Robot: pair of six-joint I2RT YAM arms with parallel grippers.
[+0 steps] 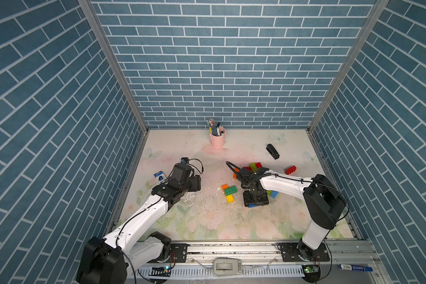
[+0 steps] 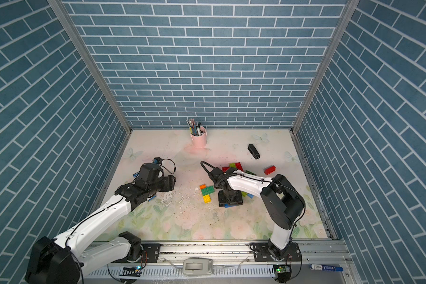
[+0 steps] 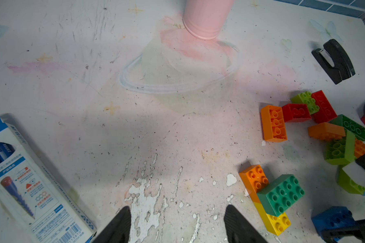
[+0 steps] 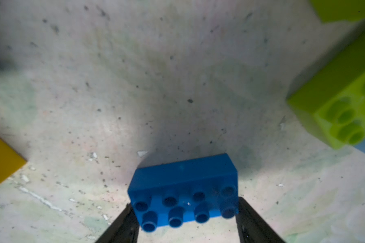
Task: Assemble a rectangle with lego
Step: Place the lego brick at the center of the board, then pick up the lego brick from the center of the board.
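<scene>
While the left arm hangs idle, the right gripper stands low over a blue brick. The brick lies on the surface at about four o'clock from the middle, taking twelve as the back wall. Its studded face is turned toward the wrist camera. The two black fingers bracket its short ends, right at the plastic or just beside it. I cannot tell whether they are pressing on it.

The left gripper is at nine o'clock. Its jaws are wide and empty above bare, scuffed surface.

Near the middle sits a small stack: a green brick bridging an orange one and a yellow one. A loose pile of red, orange, lime and green bricks lies at one o'clock. A lone red brick is at two o'clock. A pink cup stands at twelve, and a black stapler lies beyond the pile.

The brick looks like hard moulded plastic, so it is probably light, stiff and not fragile, with smooth walls that may slip. Flat opposite walls are the likely places to hold it, square on and clear of the studs. Joining it to another brick will probably take a firm, straight press.
</scene>
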